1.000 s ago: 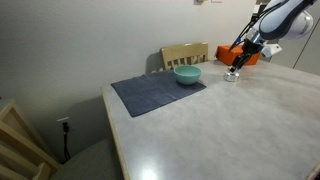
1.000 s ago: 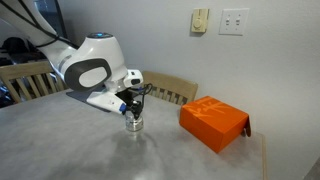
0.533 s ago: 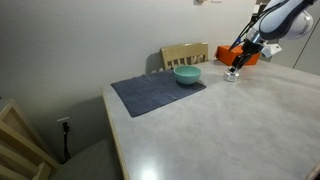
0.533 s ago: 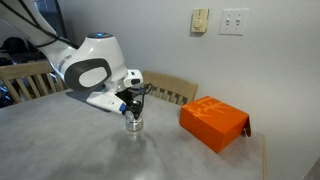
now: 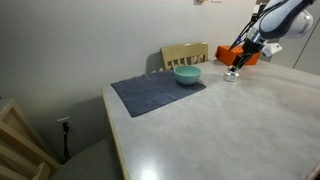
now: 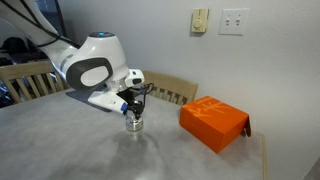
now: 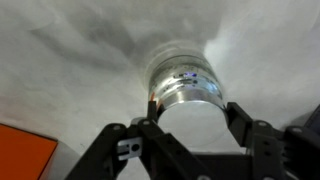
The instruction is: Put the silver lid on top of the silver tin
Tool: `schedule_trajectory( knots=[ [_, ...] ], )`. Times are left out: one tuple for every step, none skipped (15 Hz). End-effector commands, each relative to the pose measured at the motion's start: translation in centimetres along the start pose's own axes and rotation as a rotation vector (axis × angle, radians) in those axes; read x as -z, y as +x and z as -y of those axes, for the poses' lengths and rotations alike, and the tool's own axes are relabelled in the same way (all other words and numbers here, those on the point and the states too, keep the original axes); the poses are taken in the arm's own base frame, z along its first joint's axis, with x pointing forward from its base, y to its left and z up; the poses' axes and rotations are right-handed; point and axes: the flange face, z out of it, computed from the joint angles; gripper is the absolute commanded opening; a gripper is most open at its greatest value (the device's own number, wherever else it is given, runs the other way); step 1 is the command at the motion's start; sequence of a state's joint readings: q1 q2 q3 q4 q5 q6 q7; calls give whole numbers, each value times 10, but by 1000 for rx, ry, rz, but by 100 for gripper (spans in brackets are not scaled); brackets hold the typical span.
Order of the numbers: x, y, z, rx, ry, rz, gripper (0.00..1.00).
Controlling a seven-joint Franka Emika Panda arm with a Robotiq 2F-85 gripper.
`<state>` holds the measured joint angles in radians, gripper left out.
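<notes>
In the wrist view my gripper is shut on the silver lid, a pale round disc held at its edges between the two black fingers. The lid lies level over the top of the silver tin, whose shiny side shows just beyond it. I cannot tell whether the lid rests on the rim. In both exterior views the tin stands upright on the grey table, with the gripper straight above it.
An orange box lies close beside the tin. A teal bowl sits on the far edge of a dark mat. Wooden chairs stand behind the table.
</notes>
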<state>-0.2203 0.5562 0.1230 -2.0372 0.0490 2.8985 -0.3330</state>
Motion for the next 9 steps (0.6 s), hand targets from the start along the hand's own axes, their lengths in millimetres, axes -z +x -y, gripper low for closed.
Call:
schedule_trajectory(
  knots=[
    [6,5,-8,4,-5,18,44],
    [6,6,-8,4,-5,18,44],
    [5,7,-7,6,-4,20,44],
    [4,8,-7,6,-2,24,44],
    [2,9,-7,8,1,30,44],
    [1,9,-6,8,3,37,44],
    [-1,9,-6,9,7,46,44],
    [-2,10,-6,9,9,52,44],
    [-4,10,-5,11,12,59,44]
  ],
)
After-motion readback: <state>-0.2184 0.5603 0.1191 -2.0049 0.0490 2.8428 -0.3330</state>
